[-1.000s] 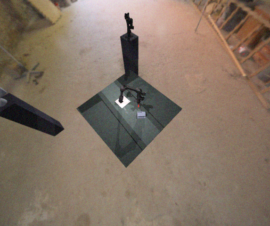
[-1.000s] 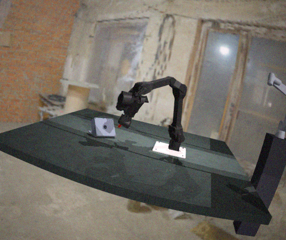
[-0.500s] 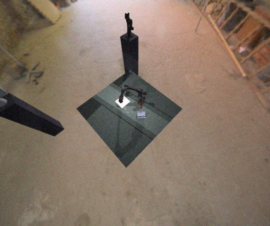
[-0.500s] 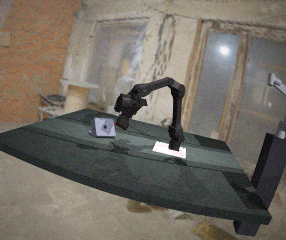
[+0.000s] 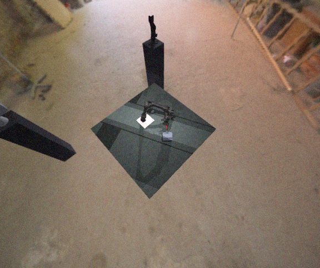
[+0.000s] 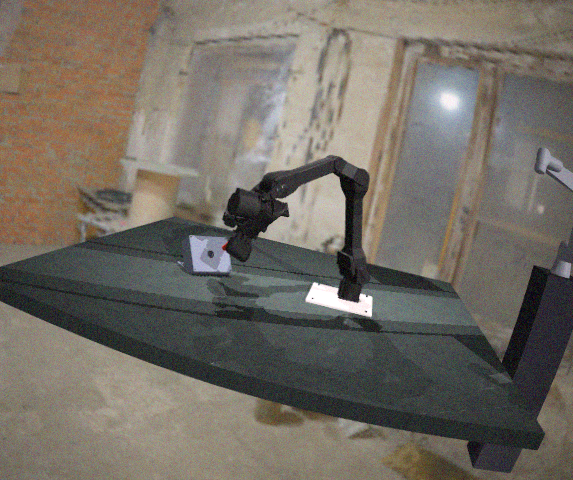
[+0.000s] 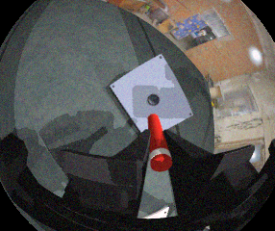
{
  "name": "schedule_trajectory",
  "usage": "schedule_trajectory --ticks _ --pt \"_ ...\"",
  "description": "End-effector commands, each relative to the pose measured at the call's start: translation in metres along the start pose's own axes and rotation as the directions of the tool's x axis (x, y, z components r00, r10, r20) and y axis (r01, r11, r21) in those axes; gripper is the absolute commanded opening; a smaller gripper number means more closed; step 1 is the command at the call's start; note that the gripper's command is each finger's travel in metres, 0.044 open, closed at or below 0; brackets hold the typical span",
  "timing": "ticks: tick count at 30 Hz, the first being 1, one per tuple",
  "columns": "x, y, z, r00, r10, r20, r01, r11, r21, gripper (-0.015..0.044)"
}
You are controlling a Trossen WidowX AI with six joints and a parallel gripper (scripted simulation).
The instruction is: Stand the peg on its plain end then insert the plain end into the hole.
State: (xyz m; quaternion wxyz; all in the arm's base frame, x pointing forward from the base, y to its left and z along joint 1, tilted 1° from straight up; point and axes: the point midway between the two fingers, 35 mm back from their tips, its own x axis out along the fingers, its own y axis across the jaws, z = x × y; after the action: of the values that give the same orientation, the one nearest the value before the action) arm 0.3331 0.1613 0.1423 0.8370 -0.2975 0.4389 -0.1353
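Wrist view: the peg (image 5: 166,127) (image 6: 224,247) (image 7: 157,137) is held between the narrowed jaws, clear of the counter (image 5: 151,173) (image 6: 276,361) (image 7: 56,67), its white band (image 7: 157,152) nearer the camera. The hole (image 6: 210,254) (image 7: 153,99) in the sloped panel (image 5: 167,137) (image 6: 197,262) (image 7: 176,101) is noted at 12 o'clock from the plain end. In the top view, the panel is found at 6 o'clock from the peg. Standing, release and regrasp are judged complete, though not verifiable here. Insertion is not yet made; final alignment, full seating, release and withdrawal are judged outstanding.
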Motion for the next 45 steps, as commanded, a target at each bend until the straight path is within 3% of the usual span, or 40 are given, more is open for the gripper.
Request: schedule_trajectory --ticks 1,45 --pt "0.007 0.0 0.0 1.0 -0.015 0.005 0.015 1.0 -0.015 0.0" --pt "0.058 -0.001 0.009 0.997 -0.064 0.048 0.065 0.998 -0.014 0.0"
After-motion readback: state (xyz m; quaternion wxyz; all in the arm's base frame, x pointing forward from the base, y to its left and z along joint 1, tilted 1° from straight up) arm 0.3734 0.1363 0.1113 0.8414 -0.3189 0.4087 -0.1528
